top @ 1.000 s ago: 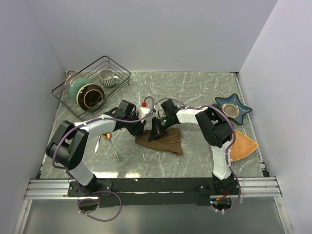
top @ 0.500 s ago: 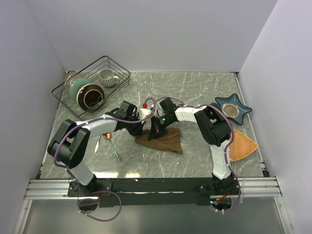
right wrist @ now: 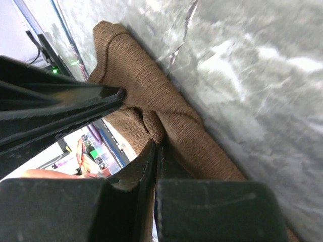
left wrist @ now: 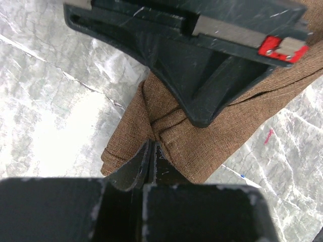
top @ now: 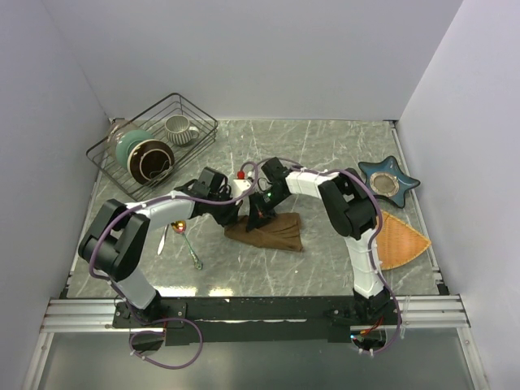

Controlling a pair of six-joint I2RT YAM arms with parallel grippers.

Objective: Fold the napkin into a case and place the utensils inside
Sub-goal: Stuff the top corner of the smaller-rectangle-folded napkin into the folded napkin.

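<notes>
Two arms meet over the marble table (top: 325,154), where the dark-brown napkin (top: 272,236) lies bunched near the centre. The left gripper (left wrist: 151,146) is clamped tight on a fold at the cloth's 11 o'clock corner. The right gripper (right wrist: 156,147) is pinched closed on a fold just beside it. For a clean fold, I judge both should lift together and draw apart evenly, with the hem taut. The utensils (top: 180,227) lie at the napkin's 9 o'clock and appear only from overhead. Only the wrist views show the pinched pleats.
</notes>
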